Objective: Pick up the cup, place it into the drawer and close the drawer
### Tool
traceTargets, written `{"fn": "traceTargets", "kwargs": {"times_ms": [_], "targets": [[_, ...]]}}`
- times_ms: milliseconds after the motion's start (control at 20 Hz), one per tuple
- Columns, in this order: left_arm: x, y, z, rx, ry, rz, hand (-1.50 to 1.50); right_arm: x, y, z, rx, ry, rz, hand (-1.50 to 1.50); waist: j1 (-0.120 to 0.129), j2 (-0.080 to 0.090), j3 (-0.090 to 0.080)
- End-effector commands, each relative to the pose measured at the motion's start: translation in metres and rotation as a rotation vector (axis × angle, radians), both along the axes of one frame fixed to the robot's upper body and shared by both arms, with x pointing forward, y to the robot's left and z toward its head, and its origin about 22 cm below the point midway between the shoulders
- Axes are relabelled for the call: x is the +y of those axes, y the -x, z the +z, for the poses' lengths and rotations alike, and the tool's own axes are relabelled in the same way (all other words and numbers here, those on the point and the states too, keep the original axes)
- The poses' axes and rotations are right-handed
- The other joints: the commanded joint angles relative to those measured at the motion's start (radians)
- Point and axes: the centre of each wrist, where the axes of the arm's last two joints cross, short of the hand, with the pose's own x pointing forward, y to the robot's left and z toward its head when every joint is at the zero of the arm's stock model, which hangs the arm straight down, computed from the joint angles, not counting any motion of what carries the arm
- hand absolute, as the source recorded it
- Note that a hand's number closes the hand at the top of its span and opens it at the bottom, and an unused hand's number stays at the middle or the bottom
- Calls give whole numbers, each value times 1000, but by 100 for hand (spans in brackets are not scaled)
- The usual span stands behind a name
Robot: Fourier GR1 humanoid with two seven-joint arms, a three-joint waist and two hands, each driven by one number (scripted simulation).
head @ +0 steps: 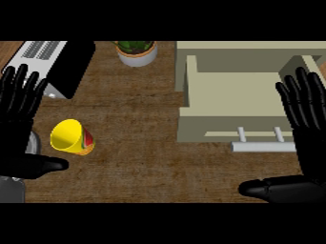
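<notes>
Nothing is done yet: our left hand (11, 136) and right hand (315, 138) keep fingers (24, 90) straight, holding nothing. The cup (71, 137) lies near the left edge of the table (145, 162); the drawer (236, 93) stands open.

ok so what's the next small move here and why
Probably move the left hand right and down to the yellow cup. Both hands are open and hold nothing, the cup sits just beside the left hand's thumb, and the drawer already stands open, so grasping the cup seems to come first. The right hand is by the drawer's handle.
</notes>
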Motion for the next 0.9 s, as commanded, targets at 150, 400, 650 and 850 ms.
{"fn": "traceTargets", "kwargs": {"times_ms": [150, 400, 650, 850], "targets": [[-8, 2, -13, 43, -22, 33, -150, 0, 1, -3, 3, -1, -15, -150, 0, 0, 0], [32, 12, -42, 99, -37, 85, -150, -13, -4, 4, -3, 4, -4, -150, 1, 0, 0], [28, 4, -74, 129, -62, 121, -150, -8, 4, 11, 1, 3, 4, -150, -2, 0, 0], [33, 7, -80, 155, -67, 129, -150, -13, -4, 0, 1, -10, 4, -150, 0, 0, 0]]}}
